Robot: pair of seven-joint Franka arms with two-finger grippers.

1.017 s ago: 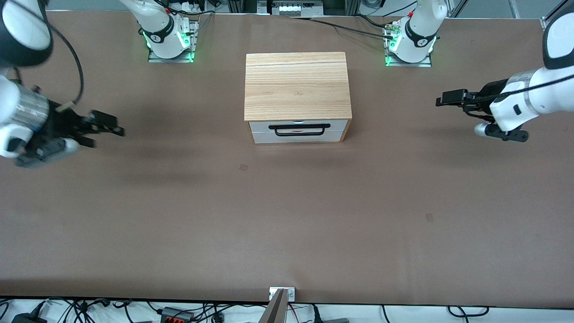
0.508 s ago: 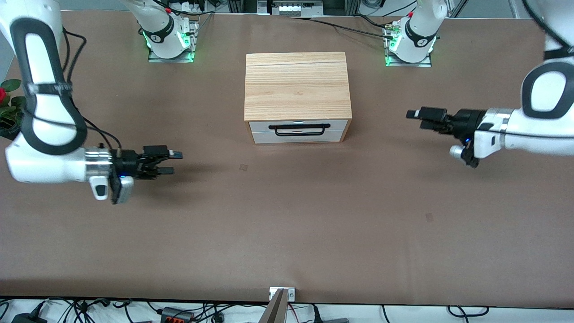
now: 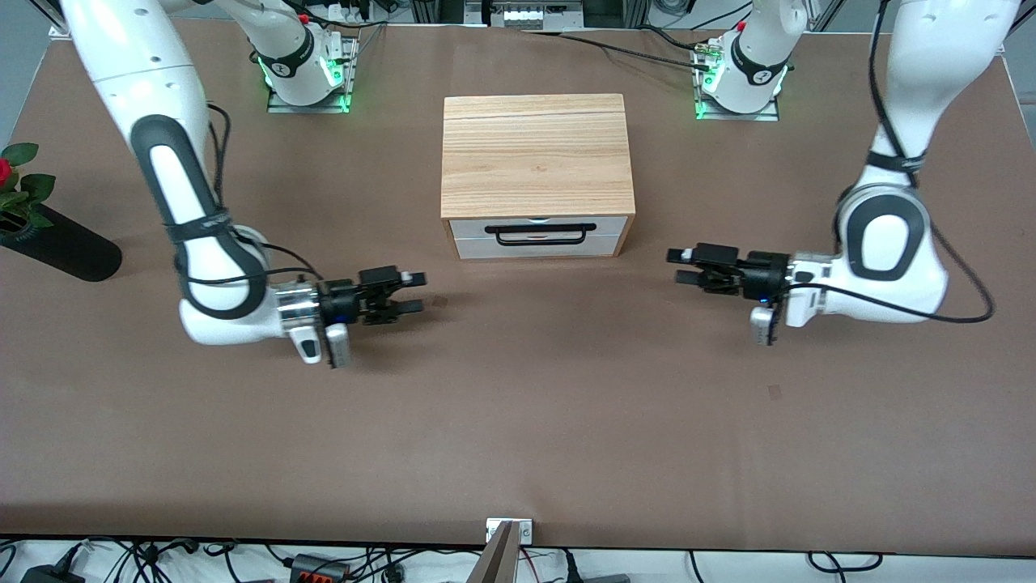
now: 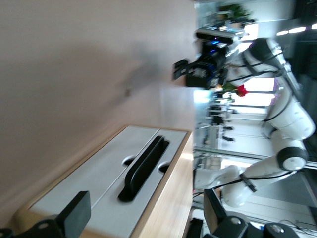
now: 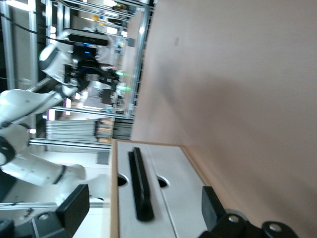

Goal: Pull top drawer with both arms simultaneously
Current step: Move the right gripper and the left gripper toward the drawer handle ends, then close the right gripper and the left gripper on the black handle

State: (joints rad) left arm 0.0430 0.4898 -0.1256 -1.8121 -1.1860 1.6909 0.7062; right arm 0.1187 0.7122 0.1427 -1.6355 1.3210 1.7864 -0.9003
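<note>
The top drawer is shut in the wood-topped cabinet; its white front carries a black bar handle. My left gripper is open and empty, high over the table toward the left arm's end, pointing at the cabinet front and apart from it. My right gripper is open and empty toward the right arm's end, also short of the handle. The left wrist view shows the handle between my open left gripper's fingers, still far off. The right wrist view shows the handle ahead of my open right gripper.
A red flower in a black vase stands at the right arm's end of the table. A camera mount sits at the table's front edge. The arm bases stand beside the cabinet's back.
Both arms have swung inward and down from the table's ends toward the cabinet front. Both grippers stay open and empty. The drawer has not moved.
</note>
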